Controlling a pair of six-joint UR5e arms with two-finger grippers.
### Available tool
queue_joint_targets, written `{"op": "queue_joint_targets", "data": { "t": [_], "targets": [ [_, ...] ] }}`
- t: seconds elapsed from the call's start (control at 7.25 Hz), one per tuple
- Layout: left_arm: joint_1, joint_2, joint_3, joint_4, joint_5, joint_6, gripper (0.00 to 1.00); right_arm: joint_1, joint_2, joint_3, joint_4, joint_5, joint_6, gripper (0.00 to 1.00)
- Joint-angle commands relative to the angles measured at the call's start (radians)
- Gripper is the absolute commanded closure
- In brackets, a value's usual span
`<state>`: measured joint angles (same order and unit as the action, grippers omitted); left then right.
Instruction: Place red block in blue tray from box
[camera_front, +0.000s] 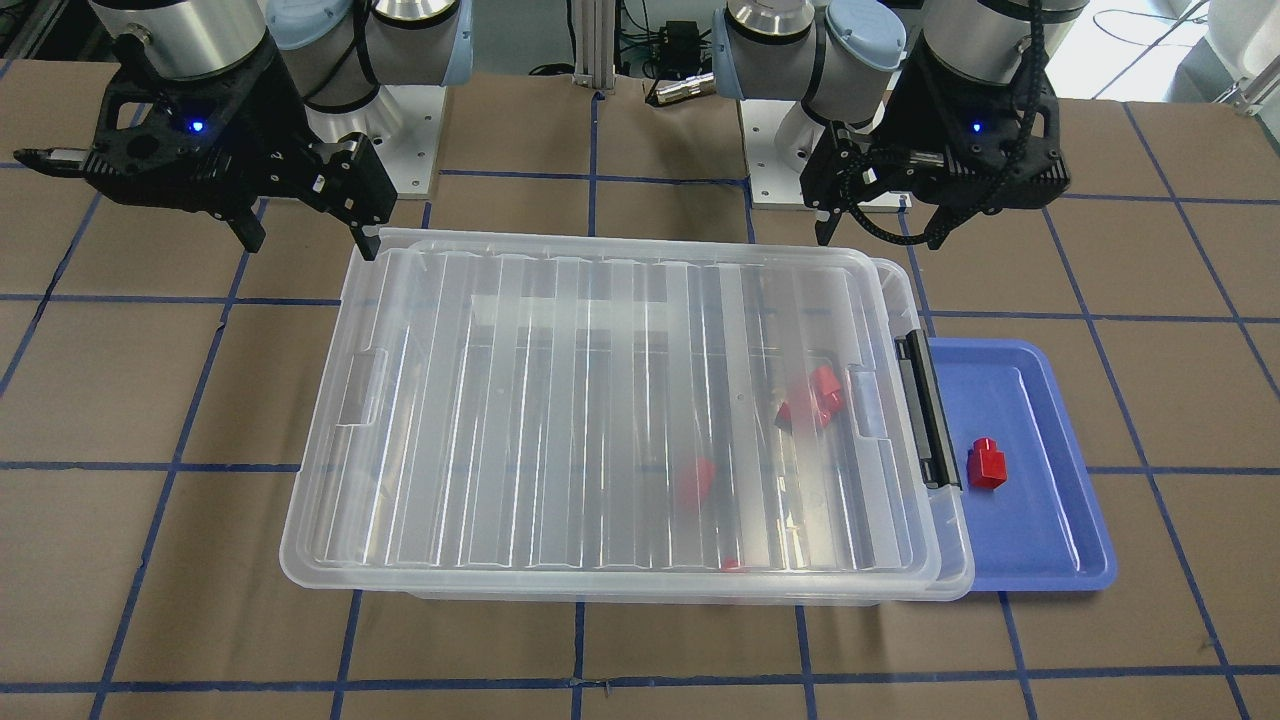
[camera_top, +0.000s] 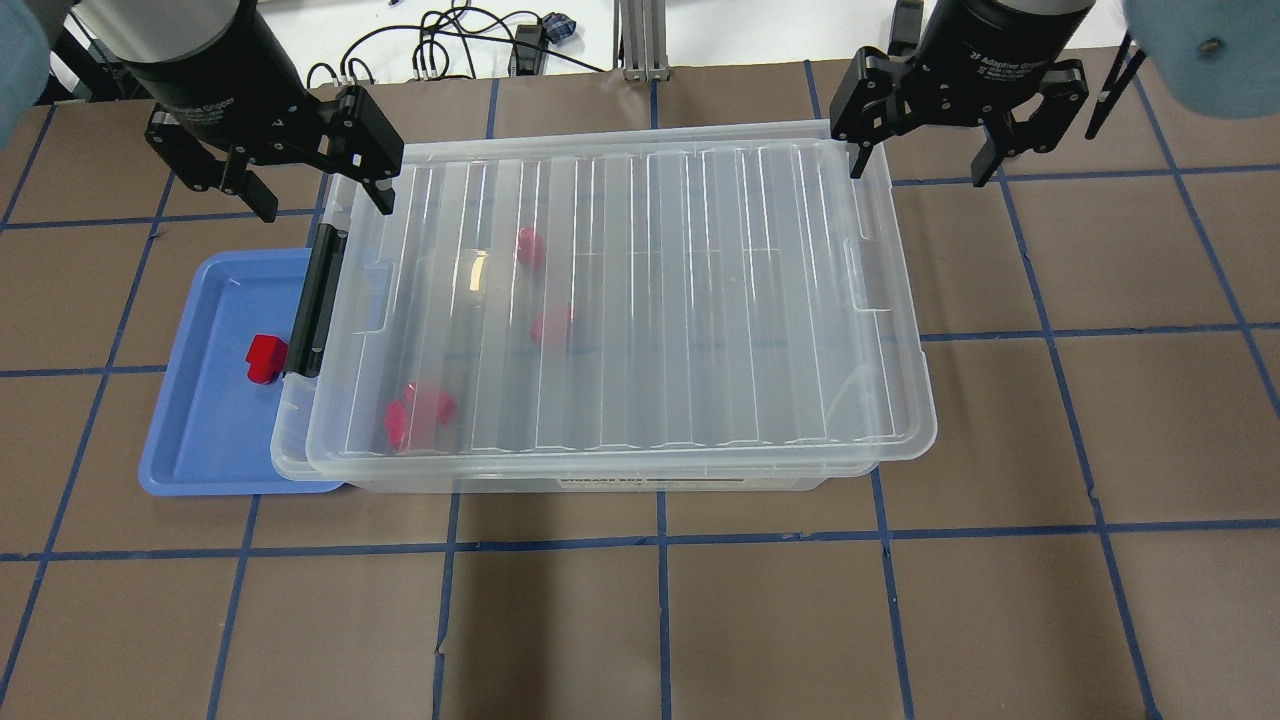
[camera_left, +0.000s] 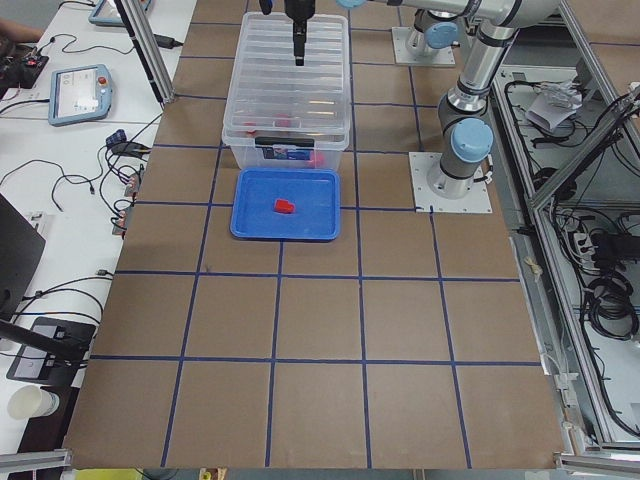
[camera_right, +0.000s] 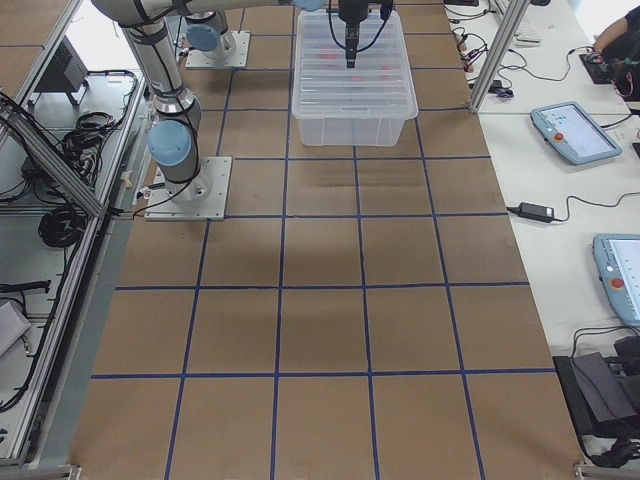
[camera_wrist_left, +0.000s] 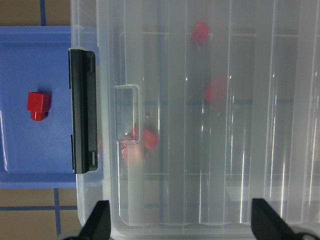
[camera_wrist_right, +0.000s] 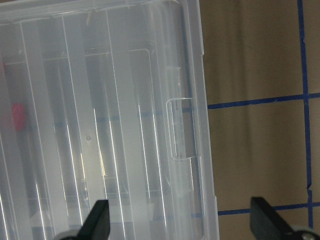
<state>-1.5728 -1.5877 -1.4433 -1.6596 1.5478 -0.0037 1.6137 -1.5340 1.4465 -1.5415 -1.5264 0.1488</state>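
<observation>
- Red block (camera_top: 266, 358) lying in blue tray (camera_top: 200, 445), just beside clear box's (camera_top: 900, 400) black latch (camera_top: 315, 300).
- Left gripper (camera_top: 322, 205) spread wide, hovering near, over box's latch-end corner.
- Right gripper (camera_top: 920, 170) spread too, well apart.

Stock of my surroundings:
- Brown table top (camera_top: 700, 620) before me, ruled into squares by blue tape lines (camera_top: 660, 540).
- Aluminium post (camera_top: 633, 40) and a tangle of black cables (camera_top: 447, 40) at its far edge.
- White bench (camera_left: 40, 140) along the table's far edge, with a teach pendant (camera_left: 82, 93) and a paper cup (camera_left: 28, 403).
- Same white bench (camera_right: 560, 250), with a second pendant (camera_right: 572, 132) and a black power brick (camera_right: 536, 212).
</observation>
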Motion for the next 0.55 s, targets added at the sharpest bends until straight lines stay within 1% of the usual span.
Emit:
{"op": "queue_joint_targets", "data": {
  "t": [0.0, 0.41],
  "targets": [
    [0.01, 0.0, 0.003, 0.006, -0.005, 0.001, 0.0, 0.0, 0.0, 0.0, -0.002, 0.0, 0.0, 0.0],
    [0.008, 0.001, -0.005, 0.006, -0.002, 0.001, 0.0, 0.0, 0.002, 0.002, -0.002, 0.0, 0.0, 0.0]
  ]
}}
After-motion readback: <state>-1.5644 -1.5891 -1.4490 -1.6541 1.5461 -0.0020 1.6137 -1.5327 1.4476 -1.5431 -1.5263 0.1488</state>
